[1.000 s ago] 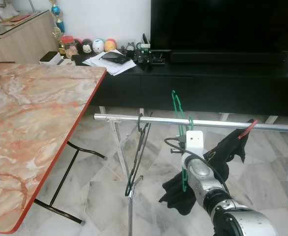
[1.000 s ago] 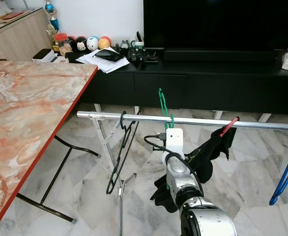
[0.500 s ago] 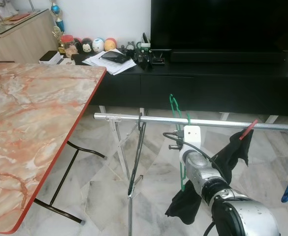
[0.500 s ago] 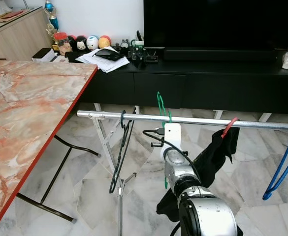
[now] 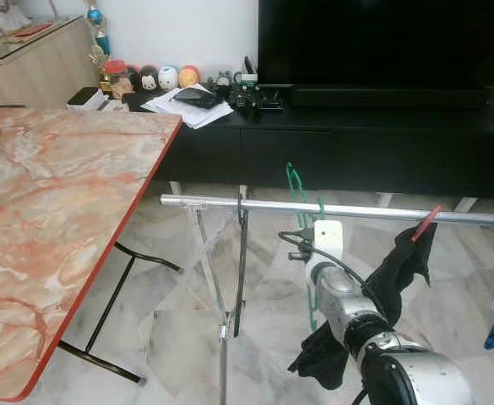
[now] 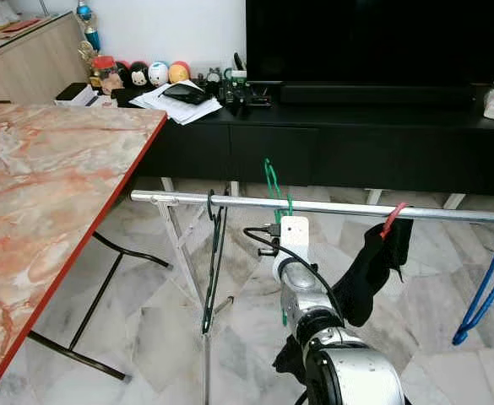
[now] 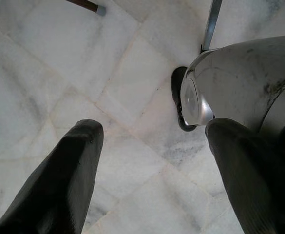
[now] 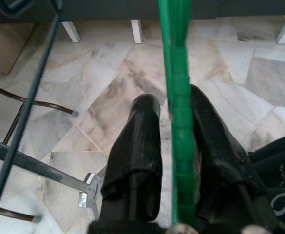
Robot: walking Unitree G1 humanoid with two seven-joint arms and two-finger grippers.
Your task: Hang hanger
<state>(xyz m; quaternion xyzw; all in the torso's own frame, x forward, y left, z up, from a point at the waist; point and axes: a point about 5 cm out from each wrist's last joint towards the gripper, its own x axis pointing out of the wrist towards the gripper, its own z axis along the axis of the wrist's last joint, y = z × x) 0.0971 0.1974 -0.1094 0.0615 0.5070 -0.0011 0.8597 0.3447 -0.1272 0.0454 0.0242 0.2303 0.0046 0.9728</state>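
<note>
The floor [image 5: 162,337] was pale grey-veined marble tile. On the left stood a folding surface [image 5: 52,219] with a pink-and-orange marbled top, red edge and black legs. Along the white wall [image 5: 187,34] ran a long, low black TV cabinet [image 5: 382,143] carrying a large dark television [image 5: 382,42], scattered papers [image 5: 187,105], small round toys [image 5: 158,78] and gadgets. A light wooden sideboard [image 5: 35,63] occupied the far left corner.
</note>
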